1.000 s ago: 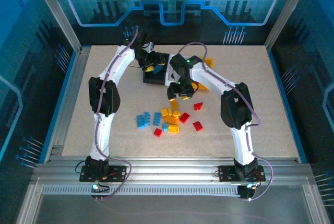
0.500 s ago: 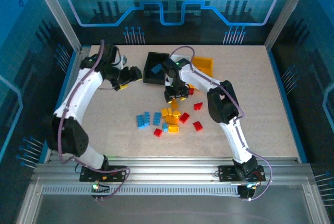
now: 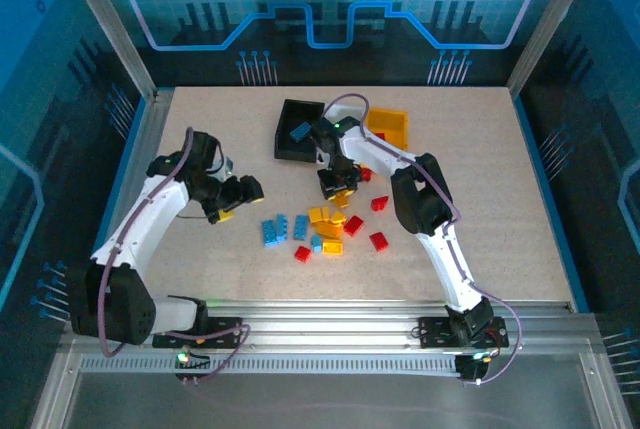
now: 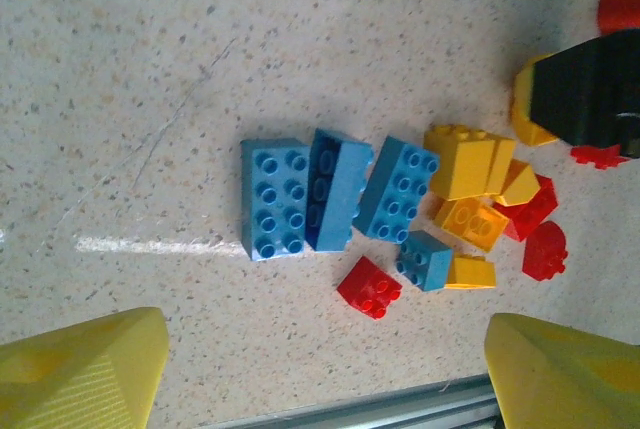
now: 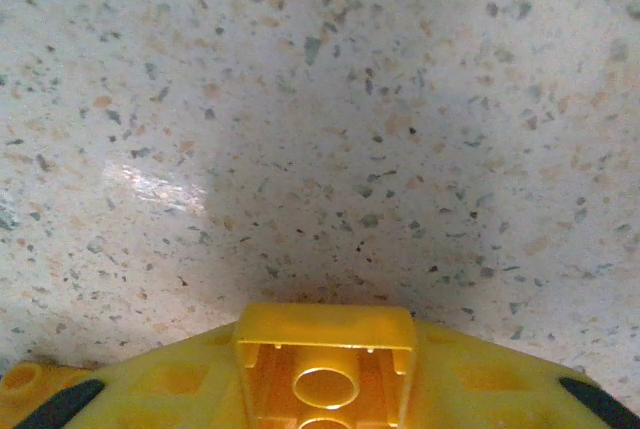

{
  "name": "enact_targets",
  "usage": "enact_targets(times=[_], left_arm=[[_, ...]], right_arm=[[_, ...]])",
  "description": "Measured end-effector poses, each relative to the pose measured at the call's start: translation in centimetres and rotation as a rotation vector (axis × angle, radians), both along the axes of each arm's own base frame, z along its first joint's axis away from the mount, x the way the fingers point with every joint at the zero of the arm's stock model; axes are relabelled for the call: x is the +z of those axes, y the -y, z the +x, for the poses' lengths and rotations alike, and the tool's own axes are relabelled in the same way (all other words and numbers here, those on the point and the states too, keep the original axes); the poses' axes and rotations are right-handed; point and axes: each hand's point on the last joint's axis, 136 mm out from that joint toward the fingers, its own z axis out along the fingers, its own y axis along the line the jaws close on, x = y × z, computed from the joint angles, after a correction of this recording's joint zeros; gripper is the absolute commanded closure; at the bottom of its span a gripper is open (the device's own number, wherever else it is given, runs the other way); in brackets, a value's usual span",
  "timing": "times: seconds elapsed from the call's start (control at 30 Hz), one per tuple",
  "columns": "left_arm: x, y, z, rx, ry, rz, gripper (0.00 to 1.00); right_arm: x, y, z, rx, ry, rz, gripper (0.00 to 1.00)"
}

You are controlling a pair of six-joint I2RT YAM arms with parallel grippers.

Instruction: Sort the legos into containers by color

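Legos (image 3: 320, 229) lie in a loose blue, yellow and red pile mid-table in the top view, on the near side of the containers (image 3: 395, 129). One blue brick (image 3: 299, 132) lies in the black bin (image 3: 288, 152). Left gripper (image 3: 236, 195) hangs left of the pile, apart from it. Right gripper (image 3: 338, 189) sits at the pile's far edge.

Left wrist view: yellow fingers (image 4: 85, 374) spread wide, nothing between them. Three blue bricks (image 4: 335, 194) lie side by side on the table (image 4: 150, 69), with red and yellow ones to their right.

Right wrist view: jaws clenched on a yellow brick (image 5: 325, 354), hollow underside toward the camera, bare speckled tabletop beyond.
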Motion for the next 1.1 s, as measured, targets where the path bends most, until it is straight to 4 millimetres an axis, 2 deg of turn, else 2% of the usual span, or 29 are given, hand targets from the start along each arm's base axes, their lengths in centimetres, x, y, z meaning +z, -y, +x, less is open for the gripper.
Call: enact_targets(times=[0.23, 0.4, 0.57, 0.67, 0.73, 0.83, 1.03, 1.1], left_arm=[[-1.7, 0.1, -0.6, 0.015, -0.03, -0.011, 0.14], [-2.7, 0.4, -1.1, 0.025, -0.052, -0.038, 0.14], [-3.7, 0.7, -1.7, 0.028, -0.077, -0.058, 0.13], [-4.1, 0.9, -2.0, 0.034, -0.093, -0.072, 0.11], [-4.5, 1.1, -2.2, 0.036, -0.105, -0.078, 0.08], [-4.8, 1.3, -2.5, 0.035, -0.117, -0.084, 0.01], [-5.0, 1.7, -2.5, 0.034, -0.124, -0.09, 0.01], [-5.0, 1.9, -2.5, 0.03, -0.125, -0.09, 0.01]], right_arm=[[2.2, -0.7, 1.8, -0.01, 0.059, 0.038, 0.68], [6.4, -0.8, 5.2, -0.076, 0.151, 0.127, 0.68], [11.3, 1.6, 10.1, -0.224, 0.264, 0.248, 0.68], [13.0, 3.6, 12.5, -0.32, 0.31, 0.296, 0.68], [13.3, 4.6, 13.7, -0.374, 0.326, 0.323, 0.68], [12.2, 5.1, 15.2, -0.431, 0.319, 0.352, 0.68], [8.1, 4.3, 16.4, -0.476, 0.256, 0.372, 0.59], [8.1, 4.0, 16.6, -0.478, 0.254, 0.391, 0.54]])
